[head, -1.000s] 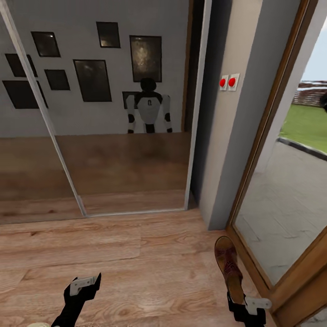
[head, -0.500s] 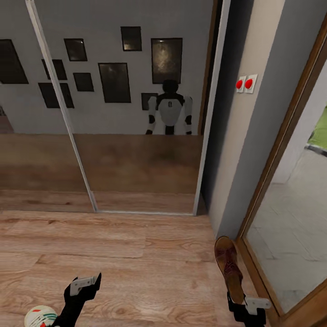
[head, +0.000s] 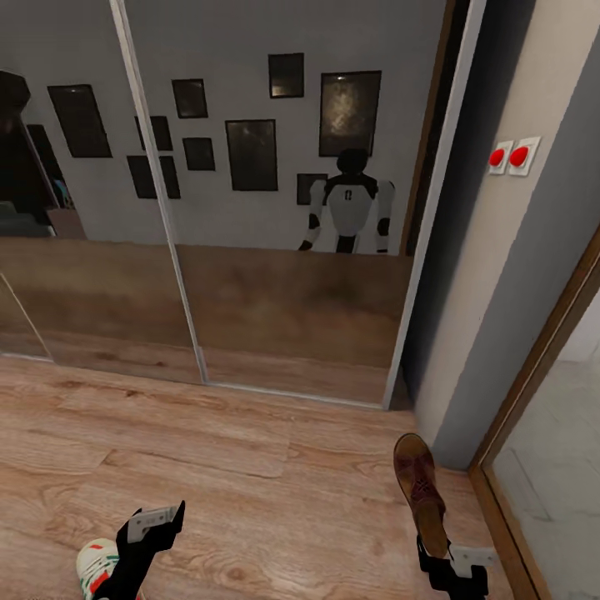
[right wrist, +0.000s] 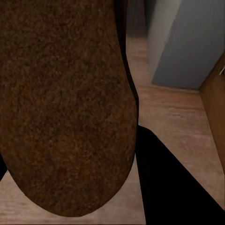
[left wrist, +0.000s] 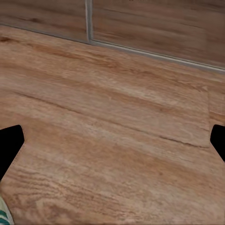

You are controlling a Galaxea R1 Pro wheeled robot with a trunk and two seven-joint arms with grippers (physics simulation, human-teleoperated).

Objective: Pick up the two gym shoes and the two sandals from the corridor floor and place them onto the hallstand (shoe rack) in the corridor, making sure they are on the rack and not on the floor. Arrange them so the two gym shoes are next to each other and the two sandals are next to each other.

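R gripper (head: 446, 557) sits at the near right edge of the head view, clamped on the heel end of a brown sandal (head: 420, 490); the sandal sticks out fwd/far from it, toe toward the grey wall corner (head: 467, 367). Gripper body is partly cut off by the frame bottom. In the R wrist view the sandal's dark brown underside (right wrist: 65, 103) is up close, w/ one black finger (right wrist: 173, 183) beside it; finger contact itself is hard to make out there.

L gripper (head: 152, 523) is at near left, fingers apart w/ nothing between them. L wrist view confirms: two black fingertips (left wrist: 10, 147) at opposite edges, bare corridor floor (left wrist: 117, 122) between. One gym shoe (head: 96, 567), white w/ green & red marks, lies on the floor just left of the L arm, cut off by the frame bottom; a sliver of its green-striped edge (left wrist: 4, 213) shows in the L wrist view corner.

Far side: mirrored sliding-door wardrobe (head: 275, 250) w/ its metal track along the floor, reflecting the robot (head: 348, 208) & dark wall frames. Right: grey wall w/ two red buttons (head: 508, 156), then a wood-framed glass door (head: 533, 417), cut off at the right edge. Open plank floor (head: 250, 467) spans from the grippers to the wardrobe track; the sandal's toe is near the wall corner & door frame.
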